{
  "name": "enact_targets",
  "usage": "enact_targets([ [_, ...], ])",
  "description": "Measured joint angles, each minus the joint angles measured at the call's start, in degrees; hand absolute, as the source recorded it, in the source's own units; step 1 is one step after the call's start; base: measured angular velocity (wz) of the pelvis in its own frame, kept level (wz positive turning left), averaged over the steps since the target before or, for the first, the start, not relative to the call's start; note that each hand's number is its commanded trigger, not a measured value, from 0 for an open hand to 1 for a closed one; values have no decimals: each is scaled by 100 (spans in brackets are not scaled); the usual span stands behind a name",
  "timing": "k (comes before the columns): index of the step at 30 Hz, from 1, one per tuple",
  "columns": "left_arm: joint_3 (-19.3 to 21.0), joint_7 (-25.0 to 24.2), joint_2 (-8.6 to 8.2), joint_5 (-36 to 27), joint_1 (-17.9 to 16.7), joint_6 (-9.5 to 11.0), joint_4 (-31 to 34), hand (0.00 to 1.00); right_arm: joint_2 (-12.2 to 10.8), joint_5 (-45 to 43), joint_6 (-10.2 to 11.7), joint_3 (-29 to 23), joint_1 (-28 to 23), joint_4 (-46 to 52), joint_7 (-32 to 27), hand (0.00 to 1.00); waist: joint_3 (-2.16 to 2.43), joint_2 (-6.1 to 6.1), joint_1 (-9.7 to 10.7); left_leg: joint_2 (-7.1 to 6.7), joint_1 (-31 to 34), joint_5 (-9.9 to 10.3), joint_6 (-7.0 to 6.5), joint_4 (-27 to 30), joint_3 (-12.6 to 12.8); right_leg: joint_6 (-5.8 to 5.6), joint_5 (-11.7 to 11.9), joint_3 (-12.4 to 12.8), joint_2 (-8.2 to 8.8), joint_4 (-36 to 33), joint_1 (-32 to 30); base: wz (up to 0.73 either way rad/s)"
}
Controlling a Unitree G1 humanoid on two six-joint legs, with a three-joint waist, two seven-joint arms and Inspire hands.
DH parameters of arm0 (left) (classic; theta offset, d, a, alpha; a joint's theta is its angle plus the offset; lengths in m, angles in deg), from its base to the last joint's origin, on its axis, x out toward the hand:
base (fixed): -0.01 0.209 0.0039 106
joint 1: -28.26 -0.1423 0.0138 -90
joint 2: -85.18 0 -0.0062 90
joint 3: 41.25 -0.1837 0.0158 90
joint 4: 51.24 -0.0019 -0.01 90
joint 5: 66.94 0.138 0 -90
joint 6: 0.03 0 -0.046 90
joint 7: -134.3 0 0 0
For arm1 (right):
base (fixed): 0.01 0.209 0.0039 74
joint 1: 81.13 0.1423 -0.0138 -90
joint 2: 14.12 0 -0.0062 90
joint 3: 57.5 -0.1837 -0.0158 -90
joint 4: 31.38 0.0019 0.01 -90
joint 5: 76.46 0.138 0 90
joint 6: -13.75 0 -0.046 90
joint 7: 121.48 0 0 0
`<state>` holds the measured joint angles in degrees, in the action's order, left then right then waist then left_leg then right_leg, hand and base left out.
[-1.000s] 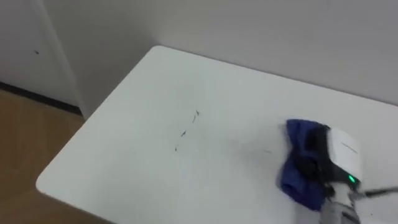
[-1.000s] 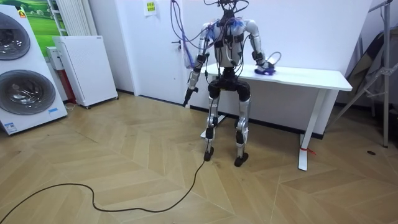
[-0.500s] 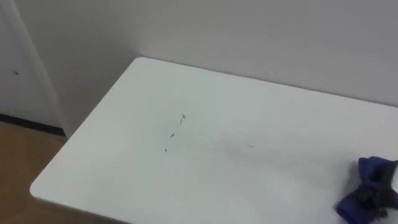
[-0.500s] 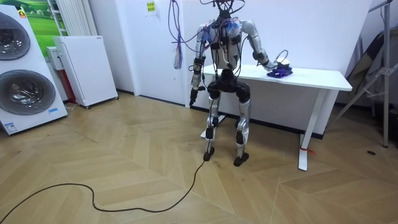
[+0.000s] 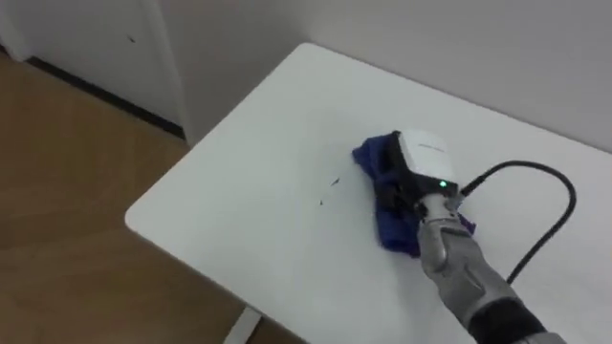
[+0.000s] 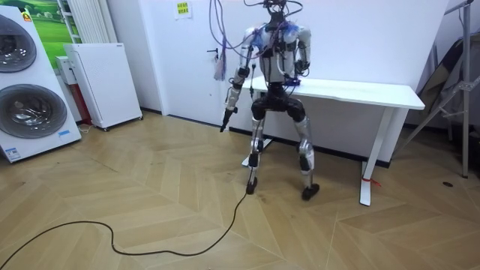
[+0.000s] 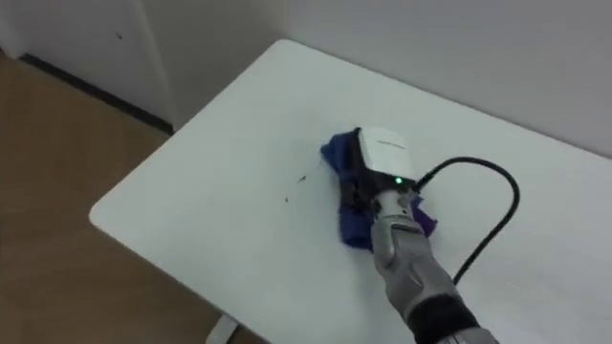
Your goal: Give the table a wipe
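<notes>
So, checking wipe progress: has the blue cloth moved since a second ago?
Yes. The blue cloth under the right hand slid left, nearer the dark marks.

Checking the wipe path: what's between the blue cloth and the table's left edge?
A few small dark marks on otherwise bare tabletop, seen in both eye views.
</notes>
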<state>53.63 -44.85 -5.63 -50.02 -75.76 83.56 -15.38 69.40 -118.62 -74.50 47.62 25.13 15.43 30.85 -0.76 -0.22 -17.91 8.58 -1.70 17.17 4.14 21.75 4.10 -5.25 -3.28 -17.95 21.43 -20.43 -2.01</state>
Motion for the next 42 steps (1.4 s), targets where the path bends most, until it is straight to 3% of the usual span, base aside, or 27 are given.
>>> enact_targets([
  [1, 100, -20, 69, 78, -5, -1, 142, 0, 9, 74, 271, -138, -146, -103, -172, 100, -7, -184, 166, 42, -34, -34, 149, -22, 32, -39, 426, -21, 15, 214, 13, 109],
  [2, 146, -19, 93, 164, -5, 4, 182, 0, 28, 79, 399, -231, -282, -111, -246, 100, 2, -259, 219, 68, -61, -32, 230, -23, 45, -190, 390, -85, 1, 264, 29, 61],
  [3, 204, -24, 70, 328, -27, 6, 189, 0, 117, 74, 584, -405, -574, -131, -423, 100, 28, -222, 232, 217, -234, -62, 369, -64, 69, -410, 238, -119, -174, 302, 193, 13],
  [4, 246, -28, 70, 397, -102, 5, 192, 0, 218, 98, 724, -573, -826, -132, -613, 100, 44, -179, 368, 434, -344, -128, 493, -179, 174, -467, 88, -146, -402, 392, 351, -9],
  [6, 478, -15, 45, 400, -172, 11, 176, 0, 438, 231, 777, -981, -1150, -132, -903, 100, 57, -182, 623, 727, -395, -251, 733, -402, 450, -478, -149, -270, -629, 335, 300, -7],
  [7, 659, 43, -8, 399, -195, 13, 178, 0, 593, 376, 775, -1347, -1432, -156, -1043, 100, 81, -150, 811, 904, -404, -366, 858, -511, 519, -373, -240, -360, -777, 242, 269, 6],
  [9, 814, 133, -69, 406, -238, 15, 187, 0, 896, 702, 775, -1794, -1862, -333, -1151, 100, 178, -195, 1066, 1023, -398, -559, 905, -618, 642, -315, -470, -478, -844, 34, 242, 29],
  [10, 830, 161, -103, 419, -319, 21, 190, 0, 1020, 878, 766, -2164, -2074, -530, -1159, 100, 216, -257, 1207, 1038, -403, -651, 834, -604, 782, -292, -642, -491, -835, -90, 256, 41],
  [12, 820, 214, -149, 398, -390, 79, 194, 0, 1086, 1127, 680, -2614, -2233, -777, -1151, 100, 219, -321, 1342, 1038, -447, -772, 658, -587, 858, -245, -818, -496, -858, -153, 336, 32],
  [14, 779, 260, -183, 403, -398, 80, 195, 0, 1118, 1324, 616, -2762, -2316, -819, -1100, 100, 218, -305, 1382, 1031, -469, -770, 649, -498, 857, -195, -851, -484, -975, -101, 409, 9],
  [17, 601, 462, -203, 423, -452, 77, 74, 0, 1061, 1432, 501, -2680, -2006, -760, -789, 100, 192, -239, 1312, 939, -512, -746, 619, -495, 827, -31, -701, -286, -1173, 70, 417, -28],
  [19, 475, 532, -394, 451, -424, 77, -107, 0, 1015, 1182, 114, -2568, -1423, -643, -520, 100, 93, -2, 1151, 561, -624, -502, 471, -554, 620, -10, -483, 113, -1274, 268, 326, -89],
  [20, 445, 531, -450, 446, -403, 73, -131, 0, 1009, 1047, -22, -2514, -1290, -534, -458, 100, 90, 77, 1051, 441, -617, -411, 407, -565, 614, -33, -415, 285, -1318, 311, 233, -142],
  [21, 431, 532, -526, 369, -341, 50, -131, 0, 938, 891, -267, -2236, -1059, -164, -339, 100, 95, 197, 792, 189, -551, -298, 297, -652, 605, -21, -226, 613, -1387, 381, -13, -185],
  [22, 388, 531, -517, 238, -276, 17, -123, 0, 755, 664, -374, -1752, -734, 131, -226, 100, 59, 298, 595, 79, -485, -243, 195, -681, 587, 51, -28, 746, -1497, 415, -230, -181],
  [23, 379, 532, -493, 166, -242, -12, -122, 0, 659, 497, -378, -1514, -613, 266, -154, 100, 45, 330, 582, 83, -455, -243, 193, -698, 594, 134, 1, 753, -1586, 392, -255, -122],
  [24, 259, 555, -437, -27, -137, -70, -132, 0, 363, 198, -384, -1148, -553, 618, -5, 100, 41, 343, 576, 119, -366, -264, 179, -719, 628, 398, -275, 698, -1723, 53, -293, -41],
  [25, 55, 608, -421, -177, 10, -80, -125, 0, 135, 92, -345, -818, -499, 813, 117, 100, 34, 318, 564, 88, -343, -307, 201, -786, 678, 455, -612, 646, -1782, -250, -306, -15],
  [26, -10, 617, -443, -184, 67, -77, -93, 0, 65, 52, -276, -691, -485, 824, 149, 100, 66, 250, 590, 44, -336, -328, 201, -821, 673, 520, -692, 700, -1786, -234, -310, 12],
  [27, -121, 616, -544, -273, 151, -73, 53, 0, -21, -23, -142, -530, -477, 838, 200, 100, 49, 268, 595, 5, -298, -359, 204, -833, 577, 478, -745, 836, -1805, -156, -323, 16],
  [29, -173, 612, -681, -367, 23, -72, 276, 0, -53, -44, -137, -453, -519, 857, 127, 100, 72, 274, 626, -134, -329, -477, 154, -971, 335, 440, -742, 1021, -1876, -10, -285, 10],
  [31, -153, 616, -681, -398, -175, -79, 416, 0, 11, -24, 17, -527, -805, 629, -227, 100, 77, 258, 859, -222, -411, -552, 67, -1097, 268, 475, -571, 892, -1893, 345, -75, 22],
  [32, -139, 618, -676, -381, -214, -79, 424, 0, 41, -10, 130, -553, -909, 559, -371, 100, 112, 198, 944, -223, -431, -563, 52, -1105, 264, 467, -542, 847, -1892, 442, -20, 47],
  [34, 51, 619, -677, -121, -309, -73, 409, 0, 143, -8, 620, -961, -1556, 491, -970, 100, 158, 123, 1256, -260, -563, -573, 23, -1167, 243, 385, -482, 837, -1889, 802, 345, 58],
  [36, 319, 624, -664, 132, -341, -73, 327, 0, 183, 74, 822, -1425, -2145, 487, -1541, 100, 181, 29, 1318, -311, -680, -553, -31, -1247, 263, 324, -462, 862, -1862, 958, 527, 25],
  [39, 788, 653, -605, 197, -539, -76, 358, 0, 321, 284, 952, -2046, -2934, 485, -2225, 100, 213, -33, 1433, -354, -765, -467, -117, -1249, 473, 275, -451, 936, -1851, 990, 640, -6],
  [42, 1084, 709, -435, 254, -718, -61, 521, 0, 432, 407, 954, -2769, -3340, 306, -2410, 100, 227, -42, 1690, -361, -813, -378, -182, -1229, 508, 247, -440, 914, -1832, 986, 749, 2],
])
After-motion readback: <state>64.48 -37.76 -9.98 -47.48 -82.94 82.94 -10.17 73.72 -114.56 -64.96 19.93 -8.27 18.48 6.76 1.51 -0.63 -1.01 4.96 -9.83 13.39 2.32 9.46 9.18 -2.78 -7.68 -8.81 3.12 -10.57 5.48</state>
